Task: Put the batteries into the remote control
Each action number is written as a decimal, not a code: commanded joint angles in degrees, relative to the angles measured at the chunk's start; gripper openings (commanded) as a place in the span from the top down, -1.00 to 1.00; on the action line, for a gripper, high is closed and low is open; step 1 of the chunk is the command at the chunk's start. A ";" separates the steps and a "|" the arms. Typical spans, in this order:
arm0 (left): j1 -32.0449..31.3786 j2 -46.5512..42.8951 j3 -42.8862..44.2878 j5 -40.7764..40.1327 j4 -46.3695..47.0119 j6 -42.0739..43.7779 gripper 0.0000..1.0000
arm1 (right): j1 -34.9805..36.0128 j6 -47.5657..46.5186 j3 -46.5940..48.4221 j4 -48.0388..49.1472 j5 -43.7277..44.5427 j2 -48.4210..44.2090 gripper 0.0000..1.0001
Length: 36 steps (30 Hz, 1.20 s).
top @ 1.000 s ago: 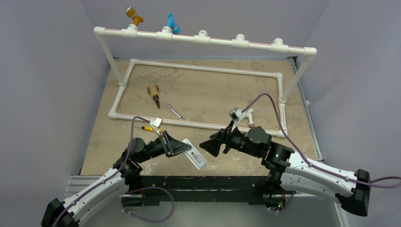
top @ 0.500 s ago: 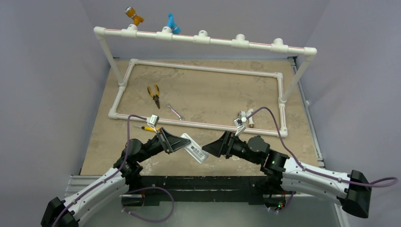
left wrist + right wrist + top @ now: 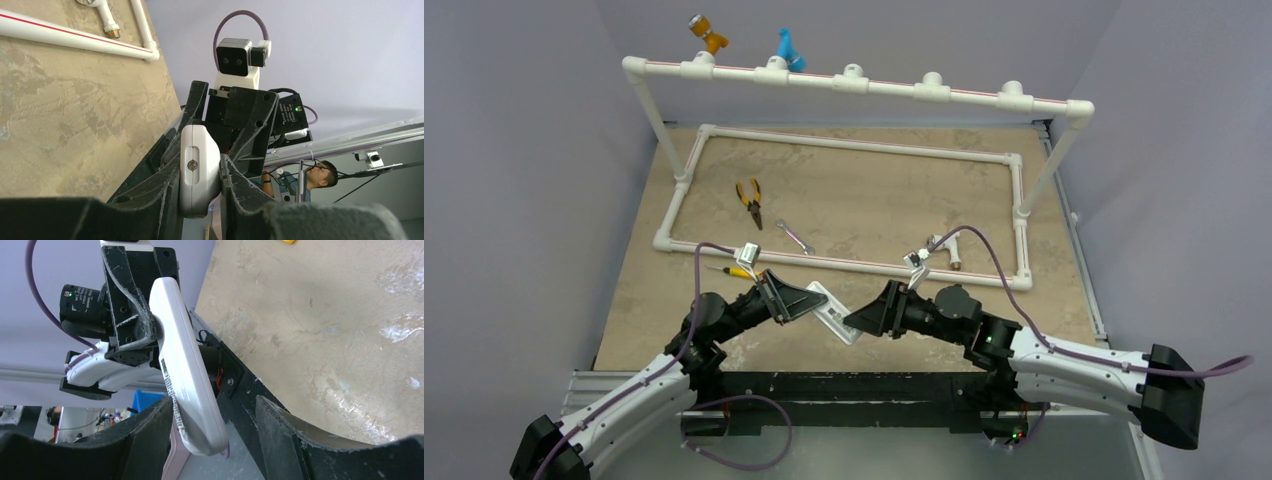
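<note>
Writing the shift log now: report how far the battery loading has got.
Done: the remote is off the table, clamped in the left gripper. In hand: the right gripper's open jaws straddle its free end, not yet gripping. Left: no batteries show in any view, so loading them looks undone.

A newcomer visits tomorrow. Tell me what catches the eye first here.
The white remote control, held in the air between the two arms: the left gripper is shut on one end, the right gripper has open jaws flanking the other. Behind stands a white pipe frame with an orange fitting and a blue fitting on top.
</note>
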 commanded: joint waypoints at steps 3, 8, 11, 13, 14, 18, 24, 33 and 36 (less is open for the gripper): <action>-0.26 0.10 0.96 -0.69 2.41 1.94 1.00 | 1.12 -1.13 3.70 2.77 -0.72 1.51 -0.16; -0.20 0.00 1.23 -0.50 1.97 1.97 1.00 | 1.63 -1.97 4.38 1.43 -0.01 2.43 -0.04; -0.21 -0.30 1.40 -0.62 1.26 2.14 1.00 | 2.06 -3.00 5.06 -0.49 0.98 2.73 0.06; -0.20 -0.28 1.48 -0.61 1.21 2.14 1.00 | 2.48 -3.88 5.51 -1.97 1.73 2.82 0.16; -0.20 -0.19 1.57 -0.57 1.24 2.15 1.00 | 2.71 -4.36 5.87 -2.90 2.22 2.83 0.21; -0.20 -0.08 1.80 -0.41 1.26 2.12 1.00 | 4.27 -6.97 7.85 -7.14 3.99 3.26 0.40; -0.21 -0.16 2.06 -0.32 1.18 2.13 1.00 | 7.38 -10.11 10.71 -11.91 8.37 5.29 0.66; -0.20 -0.76 2.10 -0.14 0.15 2.27 1.00 | 7.96 -9.09 8.42 -7.63 9.00 4.44 0.01; -0.20 -0.46 2.06 -0.07 0.68 2.22 1.00 | 7.92 -8.52 6.72 -4.35 8.69 3.37 -0.15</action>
